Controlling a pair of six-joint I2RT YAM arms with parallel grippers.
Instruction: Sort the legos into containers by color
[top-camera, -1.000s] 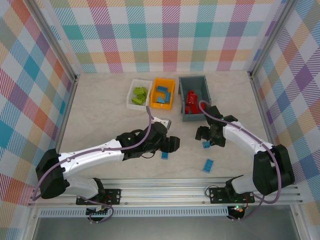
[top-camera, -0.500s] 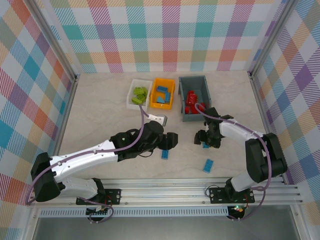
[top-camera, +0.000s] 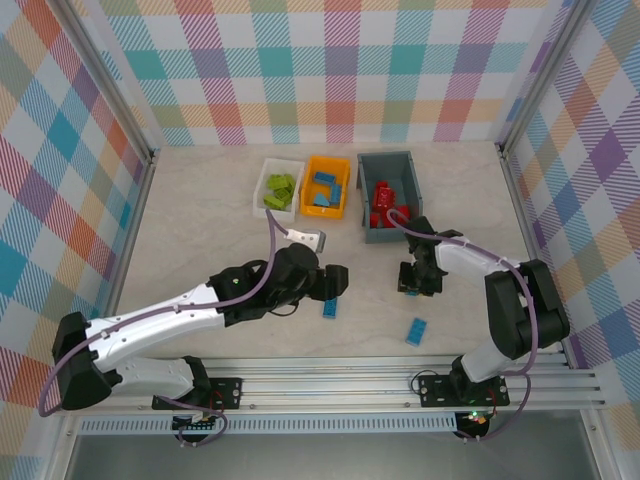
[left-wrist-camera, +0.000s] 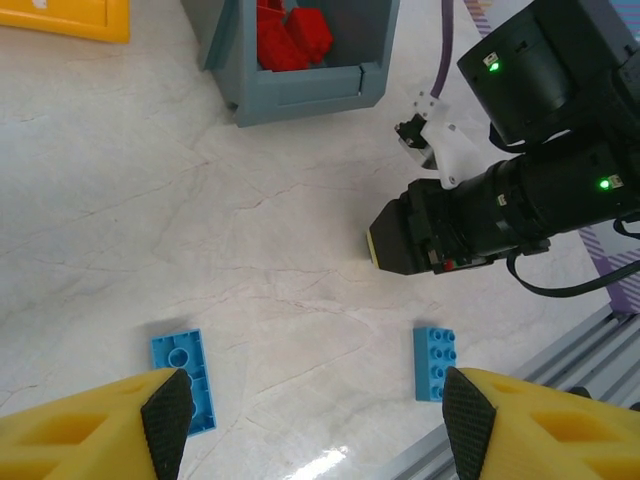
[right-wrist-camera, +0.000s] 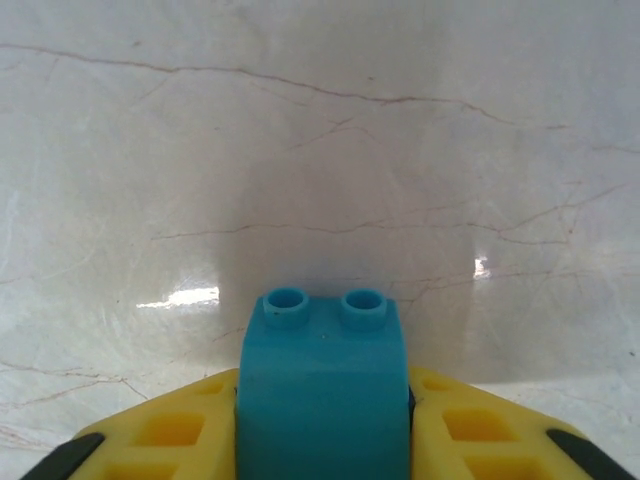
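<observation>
- Grey bin (top-camera: 385, 158), taken as landmark: is standing at the far side of the tabletop (top-camera: 200, 220), at the right end of a row of three containers. The orange bin (top-camera: 326, 160) is sitting just left of it, and the white tray (top-camera: 281, 163) left of that.
- Open room: bare tabletop is stretching left of the grey bin and on its near side. Plaid walls (top-camera: 340, 70) are closing three sides, and a metal rail (top-camera: 330, 385) is running along the near edge.
- Contents: red bricks (top-camera: 380, 195) are lying in the grey bin, blue pieces (top-camera: 324, 190) in the orange bin, green bricks (top-camera: 279, 188) in the white tray; exact counts too small to tell.
- Loose blue bricks on the near side of the grey bin: three.
- Right gripper (top-camera: 416, 280): is working just near of the grey bin, fingers pressing both sides of a blue brick (right-wrist-camera: 322, 350), low over the tabletop.
- Left gripper (left-wrist-camera: 312, 400): is hanging near-left of the grey bin, fingers spread wide, gripping nothing. A flat blue brick (left-wrist-camera: 183, 378) is lying by its left finger.
- Third blue brick (left-wrist-camera: 435, 362): is lying nearer the rail.
</observation>
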